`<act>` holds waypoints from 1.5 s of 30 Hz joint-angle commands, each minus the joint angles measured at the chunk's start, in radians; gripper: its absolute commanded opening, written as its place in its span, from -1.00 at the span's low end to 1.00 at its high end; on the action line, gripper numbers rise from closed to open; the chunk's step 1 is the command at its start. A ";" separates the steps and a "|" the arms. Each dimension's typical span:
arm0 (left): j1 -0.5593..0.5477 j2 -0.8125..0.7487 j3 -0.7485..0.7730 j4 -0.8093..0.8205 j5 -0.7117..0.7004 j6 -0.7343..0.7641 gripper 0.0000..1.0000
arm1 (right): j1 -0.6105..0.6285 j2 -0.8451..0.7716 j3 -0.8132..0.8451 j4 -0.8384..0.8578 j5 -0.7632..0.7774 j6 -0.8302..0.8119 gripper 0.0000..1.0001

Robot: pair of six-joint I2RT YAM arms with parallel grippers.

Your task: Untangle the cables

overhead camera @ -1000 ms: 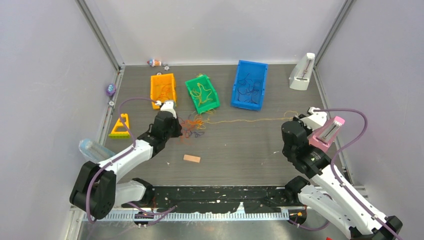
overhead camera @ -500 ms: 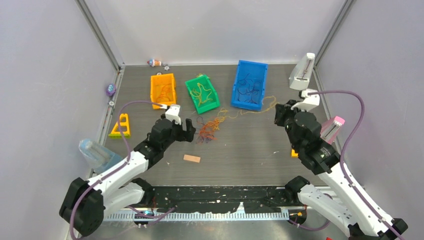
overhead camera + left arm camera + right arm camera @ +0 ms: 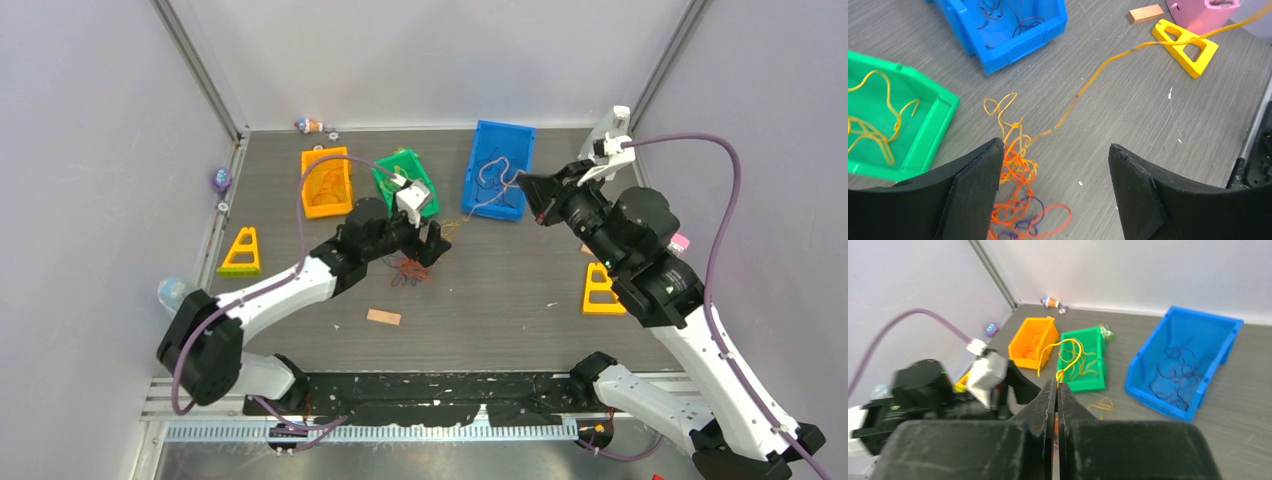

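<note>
The cables form a small tangle [image 3: 408, 270] of orange, yellow and purple strands on the grey table in front of the green bin. My left gripper [image 3: 432, 246] hovers just above it, open and holding nothing. In the left wrist view the tangle [image 3: 1018, 200] lies against the left finger [image 3: 973, 195], with bare table between it and the right finger. One yellow cable [image 3: 1108, 65] runs taut from the tangle up to the right. My right gripper [image 3: 1057, 383] is shut on that yellow cable [image 3: 1068, 346], raised near the blue bin's front [image 3: 525, 186].
An orange bin [image 3: 310, 185], a green bin [image 3: 385, 180] and a blue bin [image 3: 475, 190] stand in a row at the back, each with loose cables inside. Yellow triangle blocks [image 3: 240, 252] [image 3: 601, 290] lie at both sides. A wooden block [image 3: 383, 317] lies in front.
My left gripper has opened and moved right, over the tangle. My right gripper has risen and swung back-left towards the blue bin, pulling the yellow cable and dragging the tangle right.
</note>
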 commanded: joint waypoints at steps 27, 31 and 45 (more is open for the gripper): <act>-0.043 0.131 0.335 -0.063 0.337 -0.225 -1.00 | -0.001 -0.198 -0.463 0.153 -0.043 -0.005 0.72; -0.044 0.115 0.345 -0.077 0.371 -0.198 -1.00 | -0.001 -0.252 -0.568 0.224 -0.085 -0.003 0.60; -0.044 0.092 0.389 -0.117 0.511 -0.133 -1.00 | -0.002 -0.150 -0.725 0.494 -0.237 -0.001 0.59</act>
